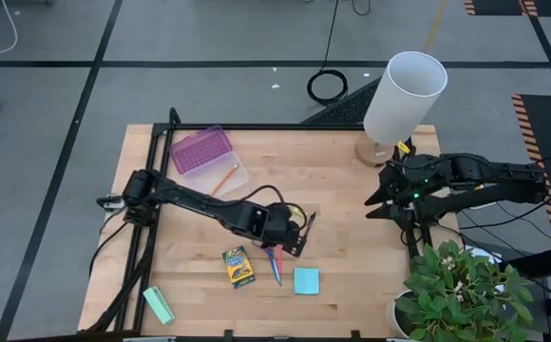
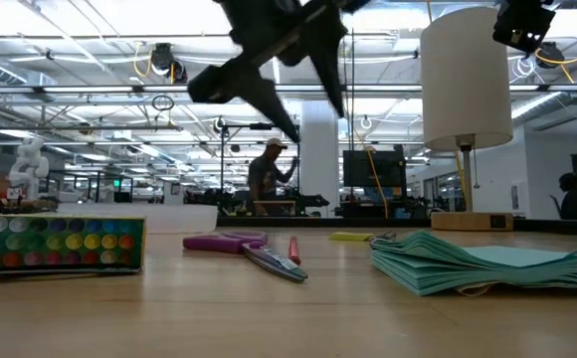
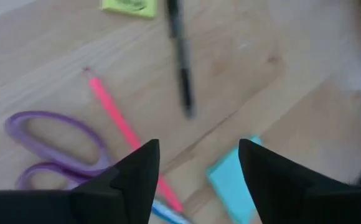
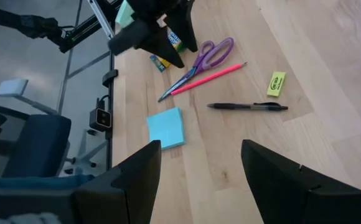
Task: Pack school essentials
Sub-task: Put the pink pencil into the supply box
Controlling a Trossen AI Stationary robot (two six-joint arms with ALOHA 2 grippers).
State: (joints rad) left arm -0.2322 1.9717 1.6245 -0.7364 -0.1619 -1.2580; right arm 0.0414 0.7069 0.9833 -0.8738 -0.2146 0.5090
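- Your left gripper (image 1: 293, 239) hangs at centre frame in the high view, raised off the table (image 1: 342, 209). Its fingers (image 3: 140, 174) stand apart with nothing between them.
- The scissors (image 3: 56, 146) and pink pen (image 3: 121, 127) lie lower left in the left wrist view. The black pen (image 3: 180, 59) lies at upper centre, the sticky pad (image 3: 230, 183) lower right and the yellow piece (image 3: 129, 6) at the top edge.
- Pick one item. The pink pen likely suits, but it lies just beside the scissors.
- Turn the fingers across the pen's length, and descend clear of the scissor blades.
- The case (image 1: 209, 161) sits upper left in the high view; it looks like the drop point.
- The crayon box (image 1: 238, 267) lies lower centre.
- Your right gripper (image 1: 382, 201) waits at the right, spread and empty.
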